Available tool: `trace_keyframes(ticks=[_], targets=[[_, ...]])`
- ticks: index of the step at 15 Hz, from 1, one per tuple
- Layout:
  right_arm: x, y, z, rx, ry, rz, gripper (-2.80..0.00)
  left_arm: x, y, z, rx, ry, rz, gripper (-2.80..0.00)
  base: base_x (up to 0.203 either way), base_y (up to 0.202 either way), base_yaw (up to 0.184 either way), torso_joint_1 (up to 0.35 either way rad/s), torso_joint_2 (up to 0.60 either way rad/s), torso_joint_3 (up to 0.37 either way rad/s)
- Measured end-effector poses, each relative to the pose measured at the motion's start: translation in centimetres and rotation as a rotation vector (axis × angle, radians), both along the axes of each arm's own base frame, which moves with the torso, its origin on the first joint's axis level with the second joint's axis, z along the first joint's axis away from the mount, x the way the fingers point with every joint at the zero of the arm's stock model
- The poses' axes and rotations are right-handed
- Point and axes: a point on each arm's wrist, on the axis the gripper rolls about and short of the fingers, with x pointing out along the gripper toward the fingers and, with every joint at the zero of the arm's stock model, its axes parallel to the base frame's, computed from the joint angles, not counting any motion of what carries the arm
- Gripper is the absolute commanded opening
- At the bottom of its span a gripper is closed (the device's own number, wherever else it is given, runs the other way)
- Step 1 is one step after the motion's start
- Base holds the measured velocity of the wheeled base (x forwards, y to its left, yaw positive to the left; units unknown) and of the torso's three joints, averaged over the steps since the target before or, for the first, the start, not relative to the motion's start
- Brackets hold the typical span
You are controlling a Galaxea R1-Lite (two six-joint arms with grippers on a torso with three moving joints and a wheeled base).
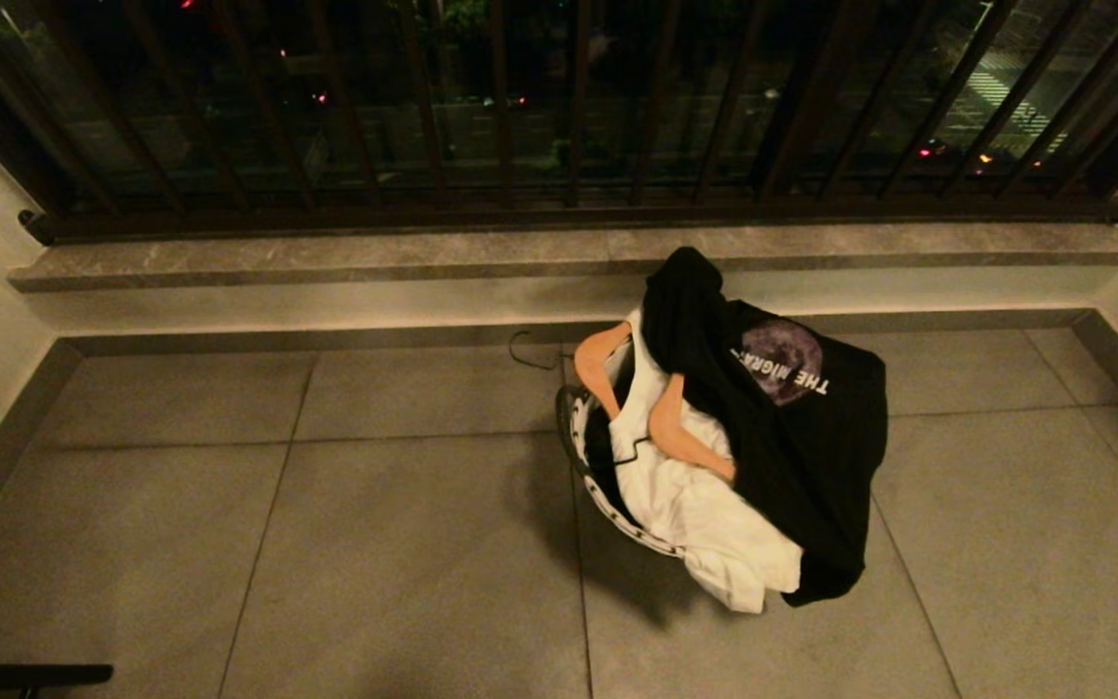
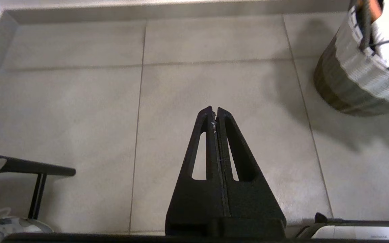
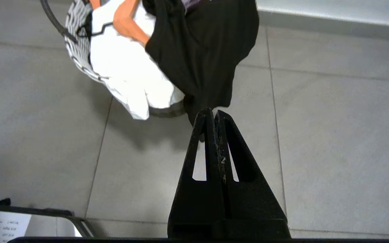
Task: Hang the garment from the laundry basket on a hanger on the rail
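The laundry basket [image 1: 617,505] stands on the tiled floor [image 1: 326,544] near the window ledge [image 1: 326,257], heaped with a black garment [image 1: 792,437], a white one [image 1: 705,515] and wooden hangers [image 1: 680,432]. Both arms hang idle above bare tile; the left gripper [image 2: 214,109] and right gripper [image 3: 211,110] are pressed together, holding nothing. I'd spread one gripper first and come down on the hanger's wood, not loose cloth. Dark guard bars [image 1: 569,107] back the ledge; a rail runs along their base.
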Motion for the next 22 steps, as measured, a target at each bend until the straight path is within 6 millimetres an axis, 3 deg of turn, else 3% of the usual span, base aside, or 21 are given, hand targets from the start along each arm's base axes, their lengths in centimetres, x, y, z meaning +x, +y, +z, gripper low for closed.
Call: trace_keyframes(ticks=[22], targets=[[0.0, 0.0, 0.04, 0.0, 0.001, 0.0, -2.8, 0.0, 0.0, 0.0, 0.0, 0.0, 0.0, -2.8, 0.0, 0.0, 0.0, 0.002, 0.0, -0.198]])
